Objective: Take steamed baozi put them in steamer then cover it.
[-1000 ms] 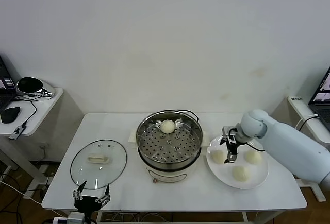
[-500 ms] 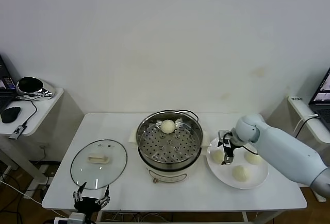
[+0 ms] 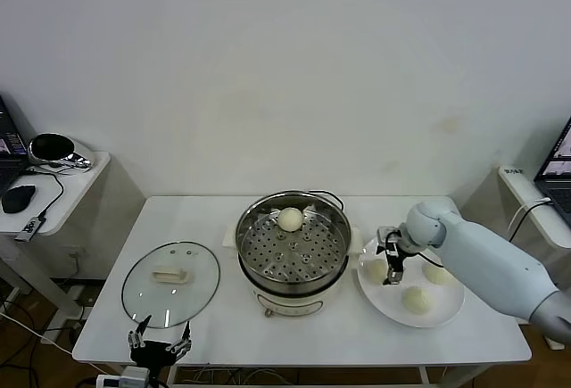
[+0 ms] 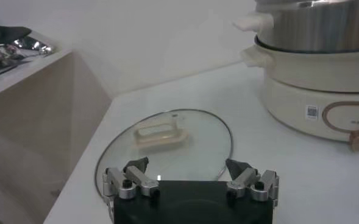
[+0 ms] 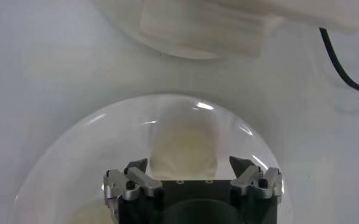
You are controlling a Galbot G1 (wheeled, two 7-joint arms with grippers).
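The steamer (image 3: 293,250) stands mid-table with one steamed baozi (image 3: 289,219) on the far part of its perforated tray. Three more baozi lie on the white plate (image 3: 449,306) to its right: one nearest the steamer (image 3: 375,269), one on the far right (image 3: 437,272), one in front (image 3: 415,300). My right gripper (image 3: 393,259) hangs open just above the baozi nearest the steamer; the right wrist view shows that baozi (image 5: 182,149) between the spread fingers of the gripper (image 5: 188,165), untouched. The cover (image 3: 170,272) lies flat on the table to the left. My left gripper (image 3: 159,345) waits open at the front edge.
The plate (image 5: 75,164) sits close beside the steamer base (image 5: 203,30), with a black cable (image 5: 344,67) behind. In the left wrist view the cover (image 4: 167,143) lies just ahead of the left gripper (image 4: 187,165), the steamer (image 4: 319,61) beyond. A side table (image 3: 49,183) holds gear at far left.
My right gripper has shifted slightly toward the steamer and lowered over the plate's nearest baozi. The left arm, cover and baozi have not moved.
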